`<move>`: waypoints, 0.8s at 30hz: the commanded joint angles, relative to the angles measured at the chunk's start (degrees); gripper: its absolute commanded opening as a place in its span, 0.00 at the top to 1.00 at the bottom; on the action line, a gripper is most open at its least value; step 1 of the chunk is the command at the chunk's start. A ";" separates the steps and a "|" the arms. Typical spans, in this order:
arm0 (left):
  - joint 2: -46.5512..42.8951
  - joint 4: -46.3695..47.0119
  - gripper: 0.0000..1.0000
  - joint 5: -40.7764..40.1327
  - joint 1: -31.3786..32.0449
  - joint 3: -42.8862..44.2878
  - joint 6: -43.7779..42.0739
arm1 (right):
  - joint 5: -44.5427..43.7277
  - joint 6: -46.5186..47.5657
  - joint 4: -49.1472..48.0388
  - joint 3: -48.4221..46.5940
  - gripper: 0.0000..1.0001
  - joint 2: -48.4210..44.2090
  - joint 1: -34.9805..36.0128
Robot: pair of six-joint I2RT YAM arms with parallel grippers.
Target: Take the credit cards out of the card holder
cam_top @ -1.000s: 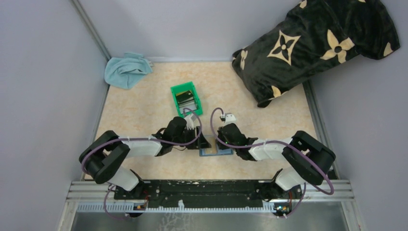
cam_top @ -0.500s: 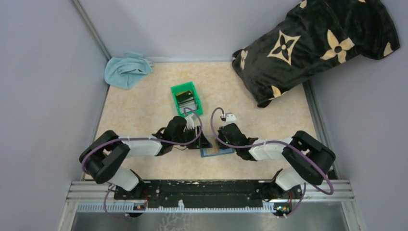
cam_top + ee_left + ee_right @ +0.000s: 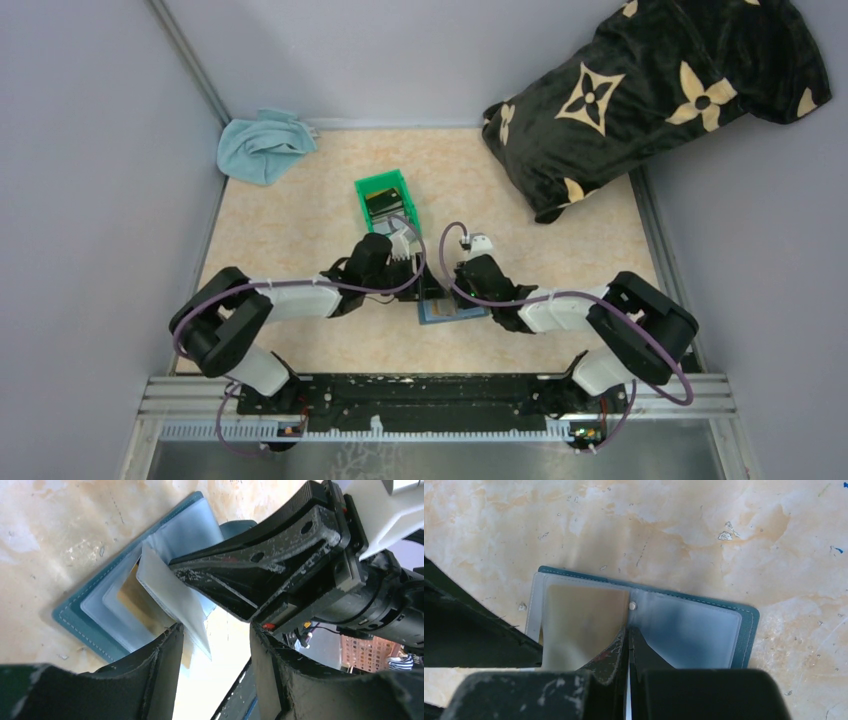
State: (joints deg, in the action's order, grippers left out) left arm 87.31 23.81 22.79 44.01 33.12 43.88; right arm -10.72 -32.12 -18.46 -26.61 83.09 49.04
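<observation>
Lying open and flat on the tabletop (image 3: pixel 300 230), the card holder (image 3: pixel 452 313) shows its pale blue inside, with teal stitched edges framing the clear pockets. Both arms reach in over the card holder, one from each side. The right gripper (image 3: pixel 628 633) is above the card holder's middle fold. Its fingers (image 3: pixel 610 656) are pressed together with only a thin slit between them, pinching a clear sleeve (image 3: pixel 172 605) that stands up off the card holder at a tilt. The left gripper (image 3: pixel 215 628) hangs low over the card holder's left half. Its fingers (image 3: pixel 167 665) are a moderate way apart and grip nothing, and the loose edge of the raised sleeve lies in the gap between them. A tan card (image 3: pixel 131 589) lies in the card holder's left pocket, under the lifted sleeve, and part of it is hidden by the left fingers. Just beyond the card holder stands a green bin (image 3: pixel 372 188) with something dark and flat inside that is too small to make out. Further beyond the card holder, a light blue cloth (image 3: pixel 262 145) lies to the left and a black patterned pillow (image 3: pixel 660 90) to the right.
</observation>
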 commanded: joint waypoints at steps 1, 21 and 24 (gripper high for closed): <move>3.55 3.38 0.42 0.27 0.18 2.21 -0.67 | 4.28 0.51 1.03 0.67 1.00 -1.39 0.16; 6.02 3.70 0.42 1.20 0.29 5.21 -0.71 | -0.41 0.20 7.05 2.50 1.00 -15.13 -1.72; 7.27 4.34 0.41 1.61 0.37 6.16 -0.58 | -3.92 -0.01 10.58 3.15 1.00 -20.27 -2.53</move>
State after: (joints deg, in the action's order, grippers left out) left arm 92.92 25.74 23.20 44.05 36.91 43.88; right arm -9.32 -32.14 -11.18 -23.99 69.14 47.72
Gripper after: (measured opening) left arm 0.584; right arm 0.004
